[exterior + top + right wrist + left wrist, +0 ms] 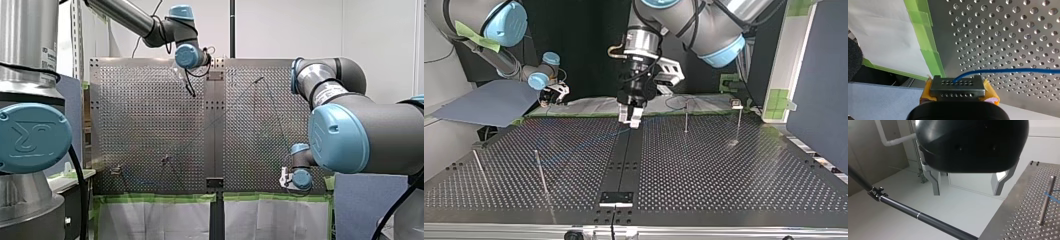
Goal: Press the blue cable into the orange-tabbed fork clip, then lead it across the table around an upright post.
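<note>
A perforated metal table, dull silver and dotted with countersunk holes, is edged with green tape over white sheeting. The blue cable, thin and smooth, is clamped between the yellow pads of my right gripper and is laid against a slim steel post, so the routing is judged well advanced; its seating in the fork clip cannot be told. My left gripper is seen wide apart and empty.

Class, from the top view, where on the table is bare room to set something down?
Bare: the table between the right-hand posts and the near edge. Crowded: the view's left, where the blue cable passes the left-hand posts.
</note>
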Controlling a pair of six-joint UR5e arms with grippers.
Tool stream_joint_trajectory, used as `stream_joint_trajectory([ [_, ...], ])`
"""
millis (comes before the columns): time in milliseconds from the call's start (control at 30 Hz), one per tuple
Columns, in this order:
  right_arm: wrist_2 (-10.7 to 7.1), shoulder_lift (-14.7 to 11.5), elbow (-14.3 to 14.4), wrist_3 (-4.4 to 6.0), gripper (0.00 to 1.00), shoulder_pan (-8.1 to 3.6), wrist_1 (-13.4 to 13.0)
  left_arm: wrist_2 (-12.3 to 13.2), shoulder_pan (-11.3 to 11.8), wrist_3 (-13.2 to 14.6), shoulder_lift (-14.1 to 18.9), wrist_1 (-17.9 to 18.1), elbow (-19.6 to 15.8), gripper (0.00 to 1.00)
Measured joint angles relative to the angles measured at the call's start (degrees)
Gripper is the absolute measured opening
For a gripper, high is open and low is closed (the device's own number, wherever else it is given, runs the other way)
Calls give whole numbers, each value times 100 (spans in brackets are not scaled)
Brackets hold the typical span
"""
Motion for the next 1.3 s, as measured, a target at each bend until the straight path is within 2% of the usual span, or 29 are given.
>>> stream_joint_trajectory([
  [333,-1,0,-2,0,0,6,4,-7,-13,12,-5,440,-444,99],
  [667,-1,0,-8,0,0,17,9,-136,-48,17,-9,897,-960,99],
  [1300,7,0,-9,0,0,36,9,-150,-94,26,-21,932,-1884,99],
])
